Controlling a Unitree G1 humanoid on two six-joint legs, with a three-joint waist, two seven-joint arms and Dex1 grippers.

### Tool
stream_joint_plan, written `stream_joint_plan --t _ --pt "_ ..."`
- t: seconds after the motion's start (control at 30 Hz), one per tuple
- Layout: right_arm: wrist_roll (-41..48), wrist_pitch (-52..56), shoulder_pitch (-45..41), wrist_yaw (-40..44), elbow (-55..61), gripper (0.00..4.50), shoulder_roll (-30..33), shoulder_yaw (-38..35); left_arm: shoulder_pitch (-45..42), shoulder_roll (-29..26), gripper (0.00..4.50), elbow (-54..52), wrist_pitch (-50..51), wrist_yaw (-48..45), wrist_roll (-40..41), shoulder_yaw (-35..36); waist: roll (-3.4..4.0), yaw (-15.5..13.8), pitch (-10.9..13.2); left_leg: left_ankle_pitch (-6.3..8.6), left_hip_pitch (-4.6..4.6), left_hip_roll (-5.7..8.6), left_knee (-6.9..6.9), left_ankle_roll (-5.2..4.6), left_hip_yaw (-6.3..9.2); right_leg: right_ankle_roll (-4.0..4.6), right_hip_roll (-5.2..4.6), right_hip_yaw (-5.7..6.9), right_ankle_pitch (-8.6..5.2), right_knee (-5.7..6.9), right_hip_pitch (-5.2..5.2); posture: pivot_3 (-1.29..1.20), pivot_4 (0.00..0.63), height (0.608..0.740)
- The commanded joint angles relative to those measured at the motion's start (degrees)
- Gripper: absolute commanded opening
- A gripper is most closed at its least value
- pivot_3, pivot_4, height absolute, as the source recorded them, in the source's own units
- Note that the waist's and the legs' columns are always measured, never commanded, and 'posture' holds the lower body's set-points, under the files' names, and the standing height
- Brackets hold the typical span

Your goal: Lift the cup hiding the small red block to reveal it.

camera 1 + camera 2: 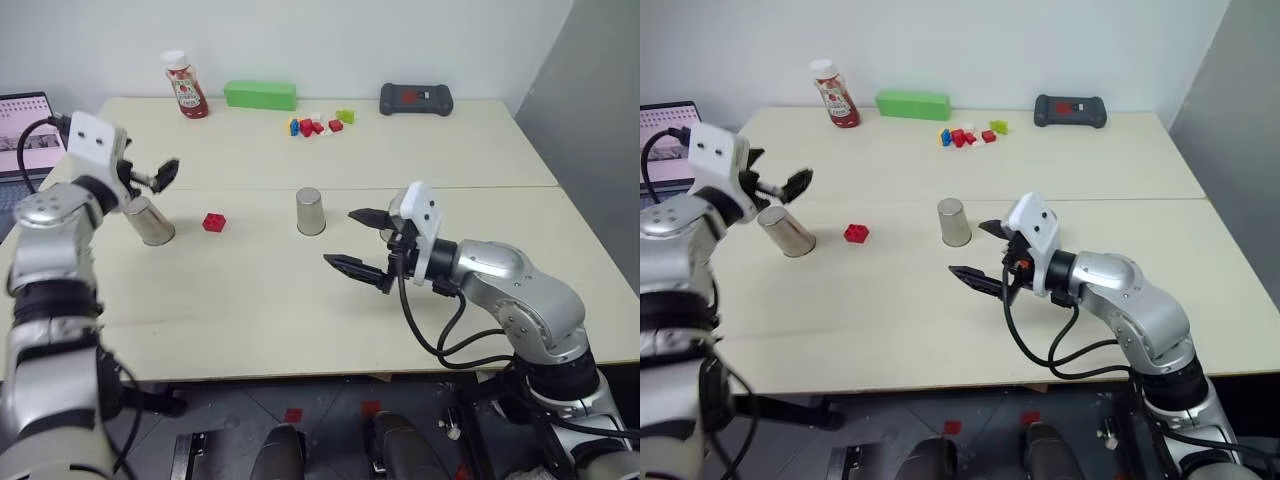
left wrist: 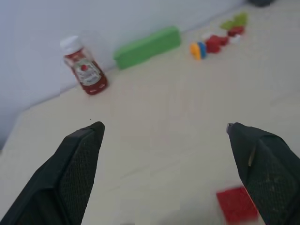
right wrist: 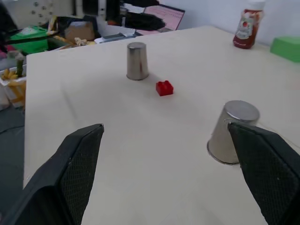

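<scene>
The small red block (image 1: pixel 214 222) lies uncovered on the pale table (image 1: pixel 250 300). Just to its left a silver cup (image 1: pixel 150 221) stands upside down. A second upside-down silver cup (image 1: pixel 311 211) stands near the table's middle. My left gripper (image 2: pixel 164 126) hovers open and empty above and behind the left cup, pointing towards the far side of the table. My right gripper (image 1: pixel 340 237) hangs open and empty just right of the middle cup (image 3: pixel 232 133), pointing left across the table. The red block (image 3: pixel 164 87) and the left cup (image 3: pixel 137 61) lie beyond it.
Along the far edge stand a ketchup bottle (image 1: pixel 185 85), a green box (image 1: pixel 260 95), a cluster of coloured bricks (image 1: pixel 318 124) and a black handheld device (image 1: pixel 415 98). A laptop (image 1: pixel 25 130) sits off the table's left side.
</scene>
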State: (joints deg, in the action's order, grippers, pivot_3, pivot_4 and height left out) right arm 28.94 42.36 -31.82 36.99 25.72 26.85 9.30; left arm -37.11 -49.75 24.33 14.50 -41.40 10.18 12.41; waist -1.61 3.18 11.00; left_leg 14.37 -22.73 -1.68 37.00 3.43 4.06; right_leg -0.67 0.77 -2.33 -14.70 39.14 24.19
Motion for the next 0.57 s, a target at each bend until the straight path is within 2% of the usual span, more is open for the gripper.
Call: stream_joint_plan --t 0.03,0.1,0.2,0.37,0.57 --pt "2.38 -1.83 0.64 3.25 1.28 4.50 1.65 -3.55 8.04 -4.14 4.43 -16.65 9.25 -3.58 5.25 5.07 0.00 -0.03 0.00 0.00 0.00 -0.01 0.00 0.00 0.03 0.00 0.00 0.02 0.00 0.00 0.00 0.00 0.150 0.740" --pt "3.55 -1.93 1.74 5.47 0.98 4.50 3.61 -5.25 15.94 -6.24 4.43 -24.48 15.19 -5.49 8.17 9.97 0.00 -0.04 0.00 0.00 -0.02 -0.03 0.01 0.00 0.07 -0.01 0.02 0.05 -0.01 -0.01 -0.01 0.00 0.150 0.740" --pt "4.08 -2.84 2.99 7.94 0.52 4.50 5.60 -6.39 23.86 -7.36 4.43 -30.20 19.48 -7.03 10.86 15.42 0.01 -0.10 0.01 0.00 0.04 -0.01 0.01 -0.01 0.02 -0.20 0.02 0.01 -0.13 -0.03 -0.04 0.00 0.150 0.740" --pt "3.60 -5.87 5.01 10.69 -0.45 4.50 7.45 -7.48 31.27 -6.15 4.43 -34.32 22.65 -7.61 13.53 20.57 0.02 -0.44 0.02 0.00 0.21 -0.02 0.01 -0.02 -0.01 -0.28 0.04 0.00 -0.18 -0.01 -0.15 0.00 0.150 0.740" --pt "3.06 -7.99 6.59 12.16 -0.80 4.50 8.41 -7.30 37.28 -4.86 4.43 -37.18 22.62 -8.59 15.78 22.73 0.02 -0.59 0.02 0.00 0.24 -0.03 0.02 -0.02 -0.09 -0.28 0.04 -0.07 -0.16 -0.02 -0.16 0.00 0.150 0.740"
